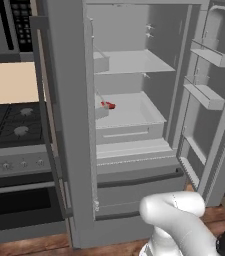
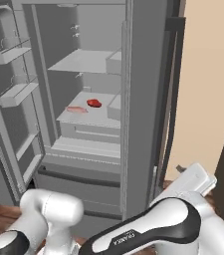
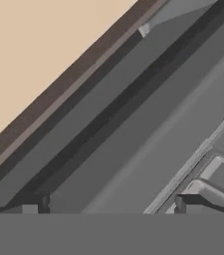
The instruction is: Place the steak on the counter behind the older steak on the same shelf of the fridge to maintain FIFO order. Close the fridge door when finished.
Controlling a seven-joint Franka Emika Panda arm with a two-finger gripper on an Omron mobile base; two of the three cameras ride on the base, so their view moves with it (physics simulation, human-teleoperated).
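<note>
Currently, item one: tall grey French-door fridge [image 1: 74,125], both upper doors swung open. Item two: wide pale grey tray-like shelf [image 2: 91,118] with raised front lip, second level inside that fridge. Item three: bright red raw steak [image 2: 94,103], lying on that shelf toward its back. Item four: paler pink flat cut [image 2: 76,109], just in front of it. Item five: my gripper [image 3: 111,209], jaws spread wide, holding nothing, beside the fridge's door edge.

Light was flat, even and fairly dim, with no glare. Inside the fridge [image 1: 134,90], soft shading darkened the back wall above the shelf [image 1: 134,112]. Rendered edges looked coarse and jagged, the hand view soft, without edge distortion.
</note>
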